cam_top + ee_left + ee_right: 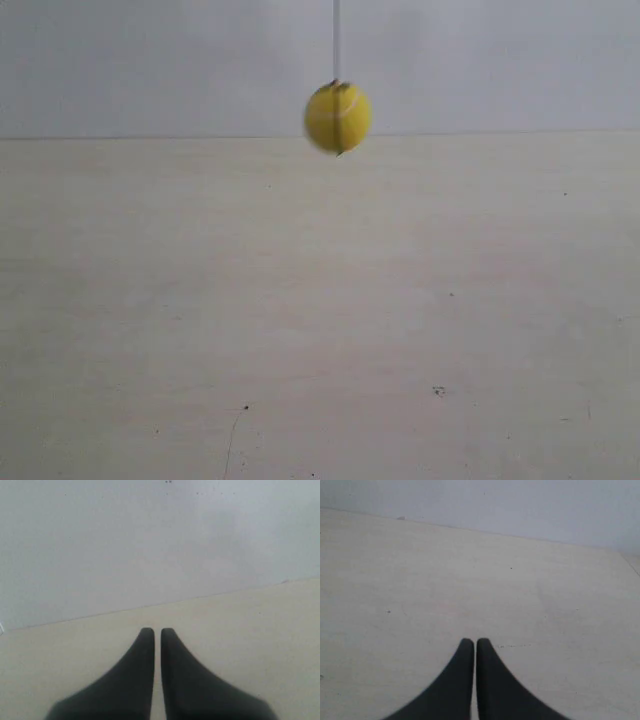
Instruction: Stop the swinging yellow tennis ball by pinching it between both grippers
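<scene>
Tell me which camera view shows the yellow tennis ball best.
The exterior view: the yellow tennis ball hangs on its string above the table, whole, slightly blurred, white seam visible. Neither wrist view shows it: only the shut left pincer and the shut right pincer over the table.

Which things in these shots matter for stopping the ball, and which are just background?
In the job:
yellow tennis ball, blurred, hanging clear of the table
string it hangs from
left gripper, shut, holding nothing
right gripper, shut, holding nothing

Just there:
pale table
grey wall
</scene>
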Controlling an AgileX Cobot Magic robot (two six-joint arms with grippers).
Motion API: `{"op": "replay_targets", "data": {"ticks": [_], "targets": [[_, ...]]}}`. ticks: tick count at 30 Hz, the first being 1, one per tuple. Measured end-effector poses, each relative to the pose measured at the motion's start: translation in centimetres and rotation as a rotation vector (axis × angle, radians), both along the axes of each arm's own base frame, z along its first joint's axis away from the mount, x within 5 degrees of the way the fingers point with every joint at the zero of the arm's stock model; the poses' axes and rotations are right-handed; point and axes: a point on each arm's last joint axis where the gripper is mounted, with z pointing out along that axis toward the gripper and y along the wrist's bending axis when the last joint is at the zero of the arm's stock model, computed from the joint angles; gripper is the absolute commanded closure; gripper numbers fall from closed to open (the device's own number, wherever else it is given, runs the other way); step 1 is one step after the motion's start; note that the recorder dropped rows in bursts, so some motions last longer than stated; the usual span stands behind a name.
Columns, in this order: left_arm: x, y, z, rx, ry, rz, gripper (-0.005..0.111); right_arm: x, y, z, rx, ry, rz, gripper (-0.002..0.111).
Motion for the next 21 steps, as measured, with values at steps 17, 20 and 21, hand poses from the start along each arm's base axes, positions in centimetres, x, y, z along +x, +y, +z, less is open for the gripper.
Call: {"op": "replay_targets", "data": {"ticks": [17,20,21], "targets": [[0.0,-0.2,0.9,-0.252,-0.096,-0.032,0.102,0.1,0.2,4.0,0.28,-0.419,0.012,0.108],[0.0,-0.2,1.0,-0.258,-0.102,-0.034,0.102,0.1,0.2,4.2,0.319,-0.436,0.014,0.108],[-0.1,-0.2,1.1,-0.26,-0.114,-0.036,0.102,0.1,0.2,4.2,0.329,-0.437,0.014,0.108]]}}
